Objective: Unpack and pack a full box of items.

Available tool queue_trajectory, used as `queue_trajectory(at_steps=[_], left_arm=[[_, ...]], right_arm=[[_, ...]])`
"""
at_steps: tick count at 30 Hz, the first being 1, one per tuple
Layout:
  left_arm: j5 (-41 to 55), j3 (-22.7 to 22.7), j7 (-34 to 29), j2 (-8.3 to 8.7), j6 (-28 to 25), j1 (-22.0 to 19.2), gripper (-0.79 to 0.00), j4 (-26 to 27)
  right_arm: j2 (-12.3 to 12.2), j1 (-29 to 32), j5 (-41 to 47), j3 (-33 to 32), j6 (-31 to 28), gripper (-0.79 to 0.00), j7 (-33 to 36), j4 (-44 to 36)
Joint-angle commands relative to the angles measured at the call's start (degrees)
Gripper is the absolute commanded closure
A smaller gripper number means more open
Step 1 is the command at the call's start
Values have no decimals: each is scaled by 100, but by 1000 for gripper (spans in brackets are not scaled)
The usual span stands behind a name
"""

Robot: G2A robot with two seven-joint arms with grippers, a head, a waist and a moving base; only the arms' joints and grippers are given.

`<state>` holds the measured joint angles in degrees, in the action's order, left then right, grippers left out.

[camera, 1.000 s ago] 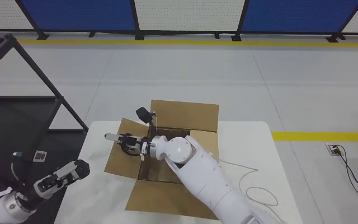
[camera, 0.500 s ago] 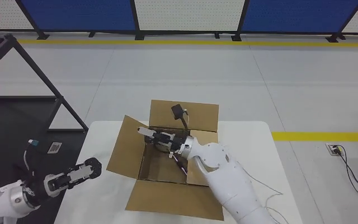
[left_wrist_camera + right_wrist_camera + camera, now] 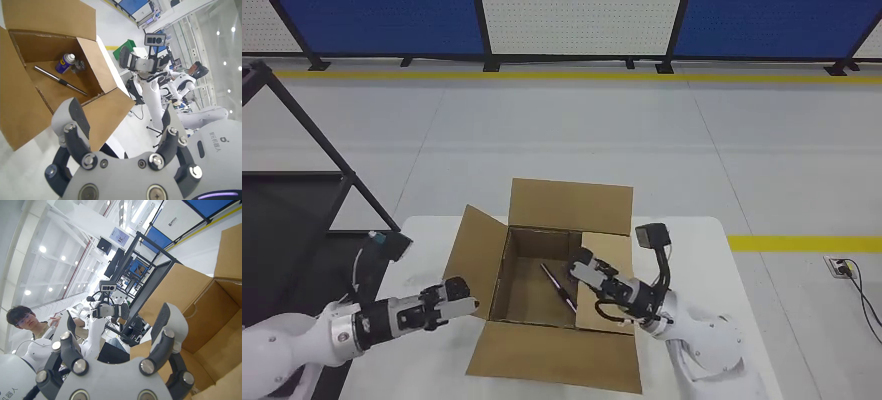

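An open cardboard box (image 3: 572, 205) stands mid-table with all flaps folded out but the right one, which is folded in. Inside lie a metal rod (image 3: 559, 283), a blue spray can (image 3: 65, 63) and a small dark item (image 3: 78, 66) in one corner. My left gripper (image 3: 464, 296) hovers just outside the box's left flap; the left wrist view shows this gripper (image 3: 122, 109) open and empty. My right gripper (image 3: 580, 264) sits over the box's right inner edge; seen in the right wrist view, the gripper (image 3: 117, 313) is open and empty, with the box wall (image 3: 208, 313) beside it.
The box rests on a white table (image 3: 412, 350), with bare surface to its left and right. A black metal rack (image 3: 302, 150) stands off the table's left side. The near flap (image 3: 552, 355) hangs toward the front edge.
My right gripper has drawn back from beyond the box's left flap, across the box, to its right side. My left arm has come up from the table's near-left corner to the left flap.
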<state>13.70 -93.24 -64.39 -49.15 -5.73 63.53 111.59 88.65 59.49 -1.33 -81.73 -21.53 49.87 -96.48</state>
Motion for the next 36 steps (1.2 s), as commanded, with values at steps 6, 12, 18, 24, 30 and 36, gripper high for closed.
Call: queue_trajectory(at_steps=[6,12,18,24,30,36], left_arm=[[-770,1300,335,-89,340,-854,-785,-74],[-817,2402,643,-279,435,-1687,-785,-667],[-801,2440,670,-289,435,-1719,-785,-700],[-801,2440,670,-289,435,-1719,-785,-700],[-931,2533,740,-297,426,-1653,-785,-820],[-713,3289,937,-506,228,-2141,-785,-1579]], right_arm=[[-140,804,224,-655,-300,-785,-343,-532],[-210,1466,-257,-1002,53,-785,-1139,-1107],[-222,1560,-427,-982,291,-785,-1266,-1244],[-222,1560,-427,-982,291,-785,-1266,-1244],[-222,1560,-427,-982,291,-785,-1266,-1244],[-261,1782,-278,-1052,177,-785,-1467,-1308]])
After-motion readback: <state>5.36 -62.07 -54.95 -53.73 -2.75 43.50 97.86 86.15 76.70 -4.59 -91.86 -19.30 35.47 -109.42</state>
